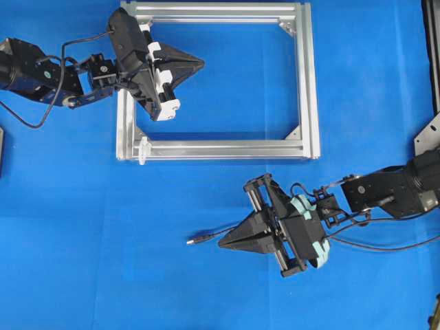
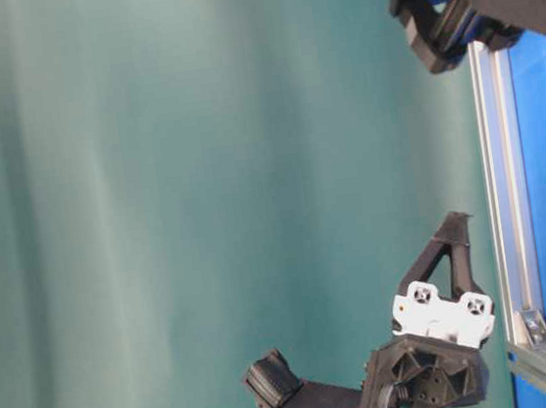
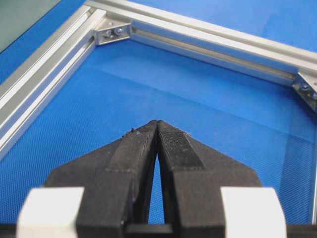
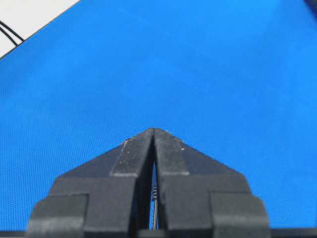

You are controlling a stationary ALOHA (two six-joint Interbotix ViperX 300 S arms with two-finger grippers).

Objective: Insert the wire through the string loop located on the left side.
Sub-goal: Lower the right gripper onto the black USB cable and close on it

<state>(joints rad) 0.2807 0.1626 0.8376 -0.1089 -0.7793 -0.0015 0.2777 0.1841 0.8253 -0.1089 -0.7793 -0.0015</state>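
The wire lies on the blue mat, its small plug pointing left just beyond the tips of my right gripper. That gripper is shut with nothing in it. In the right wrist view my right gripper hovers above the mat, and a short piece of the wire shows through the slit behind the tips. The string loop is a small white piece at the frame's lower left corner. My left gripper is shut and empty, inside the frame's upper left; in its wrist view the left gripper points at bare mat.
The silver rectangular frame lies flat at the top middle; its bars and corner brackets ring the left gripper. A silver bracket stands at the right edge. Thin black cables trail from the right arm.
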